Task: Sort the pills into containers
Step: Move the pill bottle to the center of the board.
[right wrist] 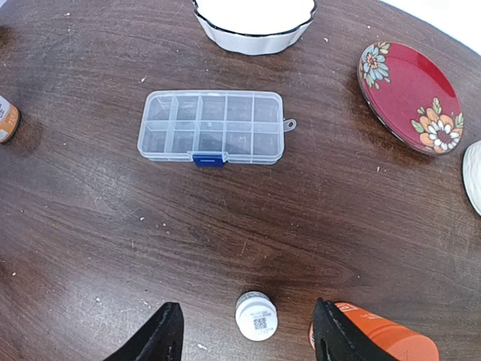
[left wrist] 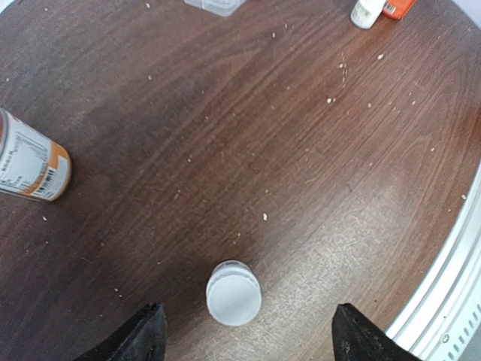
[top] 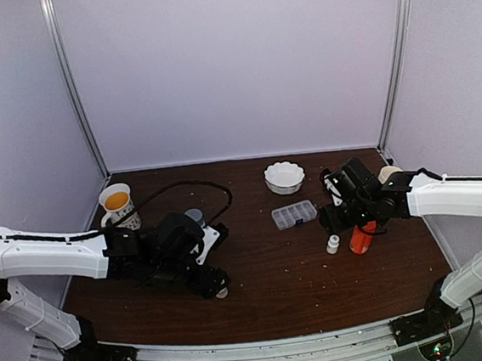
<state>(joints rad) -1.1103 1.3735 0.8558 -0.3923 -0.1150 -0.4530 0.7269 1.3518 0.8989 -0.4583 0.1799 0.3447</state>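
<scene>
Hovering well to the near-left of the small clear plastic organizer box (right wrist: 212, 128), the left gripper (left wrist: 249, 335) has its black fingers spread wide. They straddle a small white round-capped bottle (left wrist: 234, 292) without touching it. Just near-right of the box, the right gripper (right wrist: 248, 320) is likewise spread and holds nothing. A second small white bottle (right wrist: 256, 316) stands below it, with an orange cylindrical bottle (right wrist: 376, 338) just beside.

The pills (left wrist: 264, 216), tiny pale pellets, lie scattered over the dark brown wooden table (left wrist: 316, 150), mostly nearer than the box and apart from it. None shows in its compartments. The box lies flat, lid down, its blue latch (right wrist: 209, 159) facing the arms. Level with the box on its left, an orange-and-white labelled can (left wrist: 30, 165) stands upright. Beyond the box stands a white scalloped bowl (right wrist: 254, 19). A red flowered plate (right wrist: 409, 98) sits to its far right and a mug of orange liquid (top: 117, 203) to its far left.

Likely risks:
- The latched lid will probably block any drop.
- The broad fingers may flick or crush such small pellets.
- Either bottle could tip if clipped, the right one against its orange neighbour.

The can's label carries fine print and a barcode, and the second bottle's cap a square code. All of it is too small to read.
</scene>
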